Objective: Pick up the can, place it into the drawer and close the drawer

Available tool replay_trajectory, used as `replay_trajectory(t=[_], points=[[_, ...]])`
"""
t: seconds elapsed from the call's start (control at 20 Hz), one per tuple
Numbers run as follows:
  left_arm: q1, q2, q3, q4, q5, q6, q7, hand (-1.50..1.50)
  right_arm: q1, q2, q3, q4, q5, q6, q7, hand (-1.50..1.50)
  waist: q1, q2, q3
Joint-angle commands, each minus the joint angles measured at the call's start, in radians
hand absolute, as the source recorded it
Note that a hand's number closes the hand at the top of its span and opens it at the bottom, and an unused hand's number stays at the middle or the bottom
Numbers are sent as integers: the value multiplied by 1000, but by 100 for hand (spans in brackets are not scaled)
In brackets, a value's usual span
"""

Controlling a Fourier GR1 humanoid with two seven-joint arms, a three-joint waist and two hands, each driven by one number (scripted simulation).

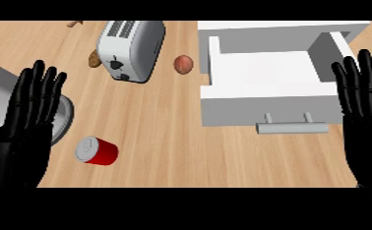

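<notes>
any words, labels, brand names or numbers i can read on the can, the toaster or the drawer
No readable text in this view.
can: plain red side, grey lid, no label.
toaster: small dark marks on its near end, too small to read as letters.
drawer: plain white, no marking.

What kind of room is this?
Most likely a kitchen: a toaster stands on a wooden counter, with an open white drawer and a red can nearby.
</notes>
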Motion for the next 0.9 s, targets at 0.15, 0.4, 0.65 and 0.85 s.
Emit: replay_trajectory(t=[0.15,0.4,0.65,0.85], points=[[19,82,67,-4,211,-177,-53,-150,52,29,18,30,-38,24,-34,-150,8,16,-51],[228,176,110,-60,287,-228,178,-150,111,29,-76,84,-5,-82,169,-150,26,14,-50],[338,271,292,-148,492,-322,236,-150,150,-34,-169,-12,-118,-23,240,-150,16,12,-50],[399,272,369,-212,573,-359,276,-150,259,-17,-173,-90,-118,-2,222,-150,12,12,-50]])
